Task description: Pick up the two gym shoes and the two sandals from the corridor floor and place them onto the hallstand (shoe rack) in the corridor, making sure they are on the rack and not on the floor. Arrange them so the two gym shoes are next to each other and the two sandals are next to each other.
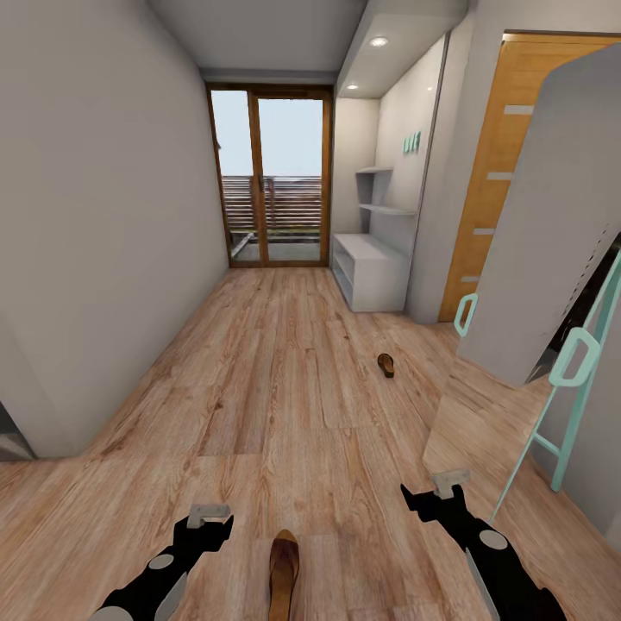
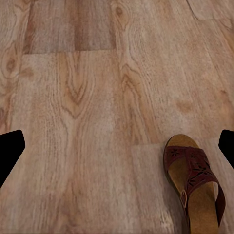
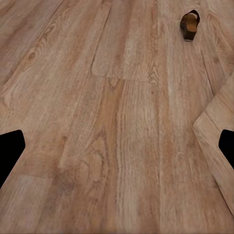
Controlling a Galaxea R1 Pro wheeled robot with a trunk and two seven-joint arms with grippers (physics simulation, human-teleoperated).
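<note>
One brown sandal (image 1: 284, 573) lies on the corridor floor (image 1: 285, 388) right in front of me, between my two arms. In the left wrist view that sandal (image 2: 195, 181) sits close to one fingertip (image 2: 227, 146). The second sandal (image 1: 385, 365) rests farther ahead to the right, also small in the right wrist view (image 3: 190, 25). The pale-grey hallstand (image 1: 373, 269) stands against the right wall far down the corridor. My left gripper (image 1: 210, 516) and right gripper (image 1: 438, 488) hover low over the planks, both open and holding nothing. The gym shoes are out of view.
A large mirror with mint handles (image 1: 573, 357) stands in the corridor at right, close to my right arm. A wooden door (image 1: 496, 172) stands behind it. A glass balcony door (image 1: 272, 185) closes the far end. A plain wall (image 1: 95, 241) runs along the left.
</note>
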